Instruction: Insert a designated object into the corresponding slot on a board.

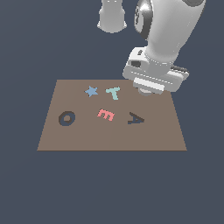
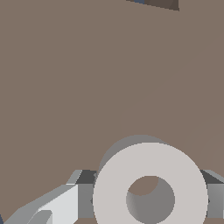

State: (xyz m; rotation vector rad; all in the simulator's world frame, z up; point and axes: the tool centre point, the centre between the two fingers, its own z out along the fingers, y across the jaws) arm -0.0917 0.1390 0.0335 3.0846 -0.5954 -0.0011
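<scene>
The designated object (image 2: pixel 150 189), a pale whitish-grey ring, sits between my gripper's (image 2: pixel 150 194) fingers (image 2: pixel 83 192), which press on both of its sides. In the exterior view the ring (image 1: pixel 145 91) peeks out under the arm's hand (image 1: pixel 155 76), just above the far right part of the brown board (image 1: pixel 109 140). The slot (image 1: pixel 67 118), a dark O-shaped recess with a brown centre, lies near the board's left edge, far from the gripper. The wrist view shows only bare board (image 2: pixel 65 87) beneath the ring.
On the board lie a blue star (image 1: pixel 91 91), a teal T (image 1: pixel 113 92), a pink E (image 1: pixel 106 114) and a dark A-shaped recess (image 1: pixel 135 118). Dark blue-grey floor (image 1: pixel 109 188) surrounds the board.
</scene>
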